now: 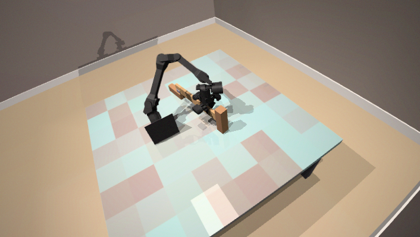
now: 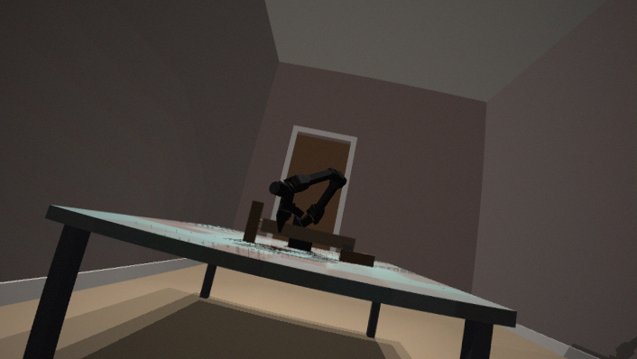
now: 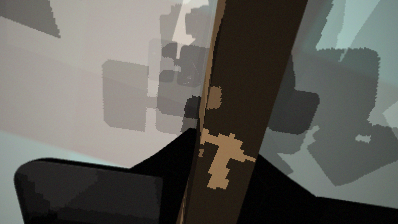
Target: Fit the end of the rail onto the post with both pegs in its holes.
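Currently black parallel-jaw gripper clamped nearly closed on long light-brown wooden bed rail, gripping near its middle. Rail runs from low wooden footboard block at 10 o'clock to short upright wooden post at 4 o'clock on checkered table. Pegs hidden.

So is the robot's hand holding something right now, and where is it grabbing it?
Yes. The gripper is shut on the long wooden rail, gripping it partway along its length, nearer the post than the far end.
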Action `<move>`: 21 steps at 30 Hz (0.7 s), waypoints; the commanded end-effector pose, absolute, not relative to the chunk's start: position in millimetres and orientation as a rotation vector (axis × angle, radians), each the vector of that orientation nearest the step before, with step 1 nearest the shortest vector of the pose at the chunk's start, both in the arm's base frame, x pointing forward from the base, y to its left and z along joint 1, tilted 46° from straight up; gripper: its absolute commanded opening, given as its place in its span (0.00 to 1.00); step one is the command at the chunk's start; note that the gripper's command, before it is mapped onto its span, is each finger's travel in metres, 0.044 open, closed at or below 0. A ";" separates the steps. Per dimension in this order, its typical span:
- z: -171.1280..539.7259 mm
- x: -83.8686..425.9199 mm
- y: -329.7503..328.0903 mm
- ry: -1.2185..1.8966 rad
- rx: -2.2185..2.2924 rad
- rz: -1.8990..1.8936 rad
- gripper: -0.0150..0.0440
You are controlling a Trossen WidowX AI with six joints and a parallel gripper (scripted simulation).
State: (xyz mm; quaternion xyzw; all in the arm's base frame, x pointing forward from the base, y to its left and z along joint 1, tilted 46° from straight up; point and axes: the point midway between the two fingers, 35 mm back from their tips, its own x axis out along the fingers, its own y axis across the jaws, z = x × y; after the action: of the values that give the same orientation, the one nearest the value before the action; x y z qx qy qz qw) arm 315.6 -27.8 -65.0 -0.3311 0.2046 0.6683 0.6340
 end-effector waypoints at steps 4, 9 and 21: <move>-66.4 317.6 -32.1 0.468 -0.764 1.521 0.25; -67.4 317.8 -33.1 0.468 -0.764 1.521 0.25; -69.6 318.5 -35.8 0.468 -0.764 1.521 0.25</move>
State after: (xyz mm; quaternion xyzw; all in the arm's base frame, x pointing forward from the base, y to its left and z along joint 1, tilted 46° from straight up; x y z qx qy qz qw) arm 316.9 -32.1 -69.4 -0.3315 0.2046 0.6683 0.6338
